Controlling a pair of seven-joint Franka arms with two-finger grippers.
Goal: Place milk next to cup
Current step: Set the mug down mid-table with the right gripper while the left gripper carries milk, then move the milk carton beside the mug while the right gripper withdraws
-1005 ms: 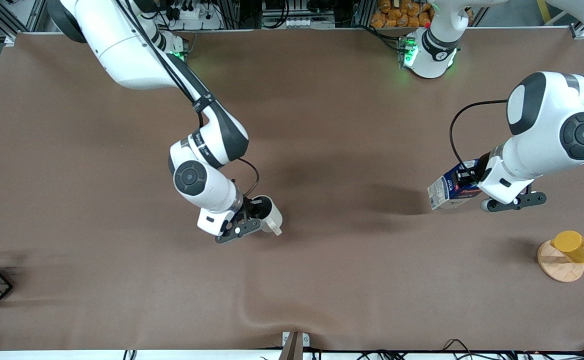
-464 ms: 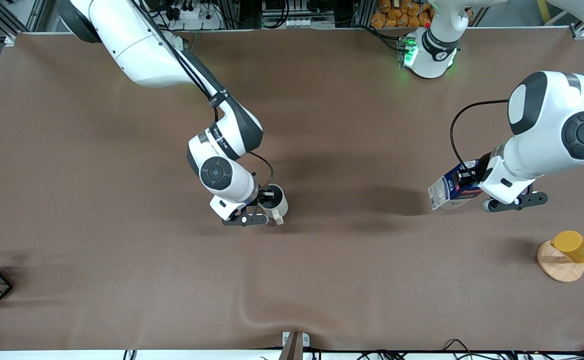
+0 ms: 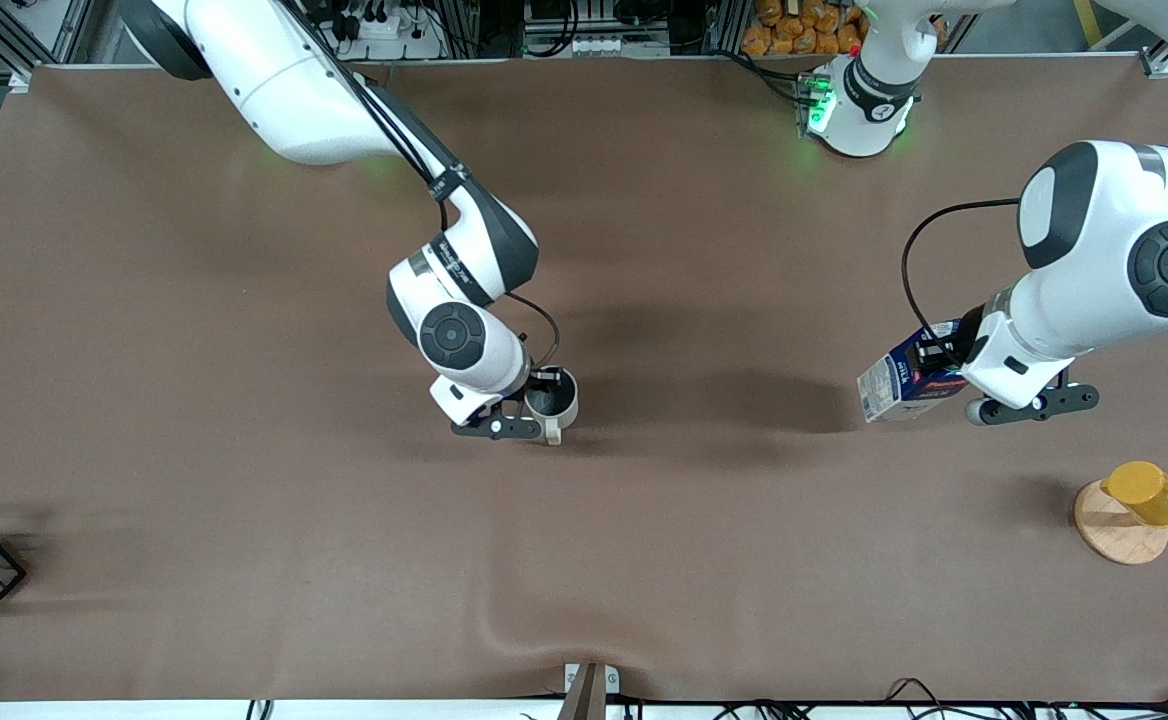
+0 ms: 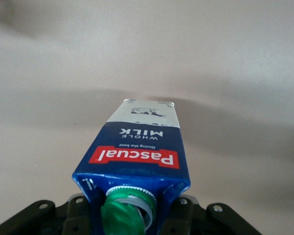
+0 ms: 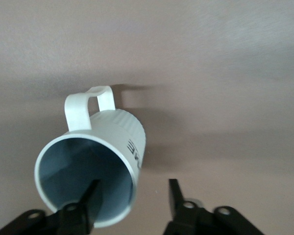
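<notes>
The right pincer (image 5: 132,200) stood parted astride the cup's (image 3: 552,397) rim; withdrawing could tip the cup. The left pincer (image 3: 947,362) clamped the tilted milk (image 3: 902,381), aloft well apart from the cup toward the left arm's end of the worktop (image 3: 244,560); a slip was possible.

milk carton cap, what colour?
Green. The cap sits on the milk, whose top is dark blue; it shows best in the left wrist view.
</notes>
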